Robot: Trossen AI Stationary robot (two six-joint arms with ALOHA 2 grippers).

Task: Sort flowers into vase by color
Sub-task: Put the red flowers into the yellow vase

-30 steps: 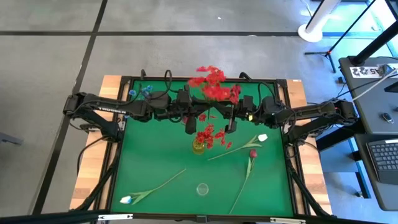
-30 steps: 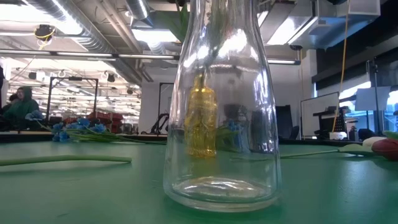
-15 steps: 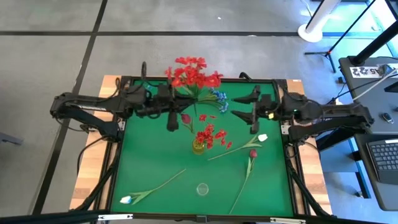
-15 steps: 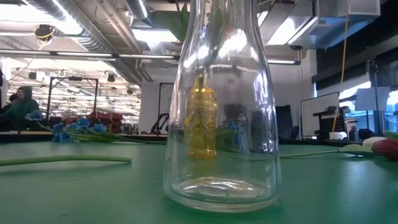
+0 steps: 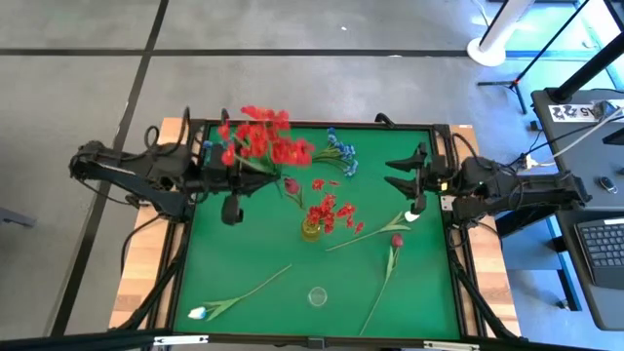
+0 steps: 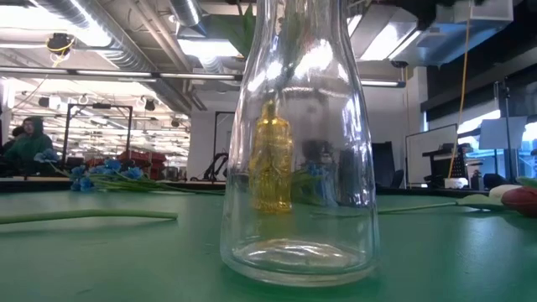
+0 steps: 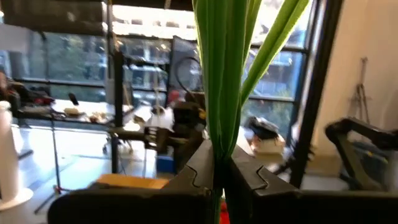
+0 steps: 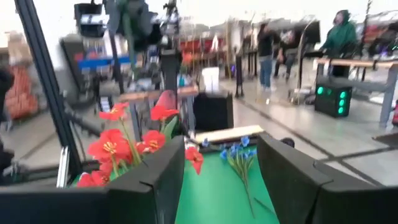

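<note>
My left gripper point(image 5: 237, 178) is over the table's left part, shut on a spray of red flowers point(image 5: 258, 138). My right gripper point(image 5: 402, 174) hovers open at the right edge with nothing between its fingers. A yellow vase point(image 5: 311, 230) at mid-table holds red blossoms point(image 5: 330, 211). A clear glass vase point(image 5: 317, 295) stands empty near the front edge. Blue flowers point(image 5: 338, 154) lie at the far side. A white bud point(image 5: 411, 215), a red bud point(image 5: 397, 240) and a pale bud point(image 5: 198, 313) lie flat on their long stems. My left gripper pinches the red spray's bundle of green stems and leaves point(image 7: 219, 134) between its two fingers point(image 7: 198, 169). The fingers come in about level from the table's left and lie across the stems. The spray stands up from the fingers, its blossoms on top, lifted clear of the table.
In the low view the clear vase point(image 6: 298, 151) fills the foreground with the yellow vase point(image 6: 273, 164) behind it. A dark red bud point(image 5: 292, 185) shows just far of the yellow vase. People stand in the room beyond the table point(image 8: 341, 34).
My left gripper has carried the red spray up and toward the table's left edge, away from the yellow vase. My right gripper has opened beside the spray and drawn back toward the right edge. The other flowers and both vases have stayed put.
</note>
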